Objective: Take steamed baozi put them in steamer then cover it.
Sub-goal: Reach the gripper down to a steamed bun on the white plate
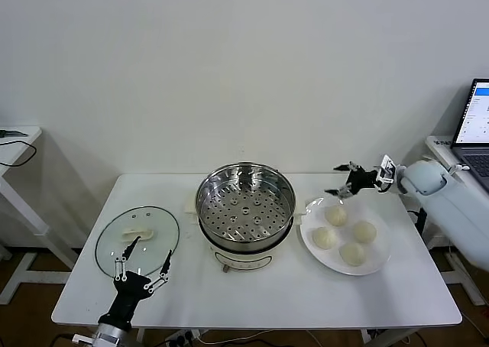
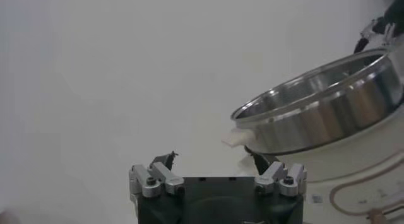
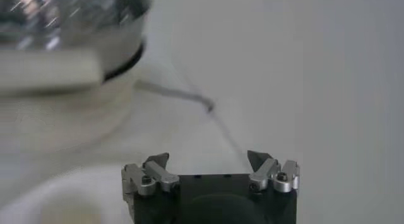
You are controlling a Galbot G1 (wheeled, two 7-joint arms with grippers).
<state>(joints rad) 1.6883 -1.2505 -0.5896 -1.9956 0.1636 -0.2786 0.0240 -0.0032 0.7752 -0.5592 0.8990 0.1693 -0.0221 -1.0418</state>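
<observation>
Four steamed baozi (image 1: 364,232) wait on a white plate (image 1: 380,261) at the steamer's (image 1: 245,203) three o'clock, the right hand (image 1: 341,180) spread above them for picking, while the left hand (image 1: 143,259), also spread, idles beside the glass cover (image 1: 137,238) at nine o'clock.

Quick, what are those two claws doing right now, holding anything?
Left gripper: jaws open, empty, beside the cover.
Right gripper: jaws open, empty, above the plate.

Light: bright, even and soft in the head view.
Shadows: faint under the steamer (image 1: 246,207).
Glare: bright streaks on the steamer's steel wall in the left wrist view.
Focus: steamer blurred in the right wrist view, right gripper (image 3: 209,161) sharper.
</observation>
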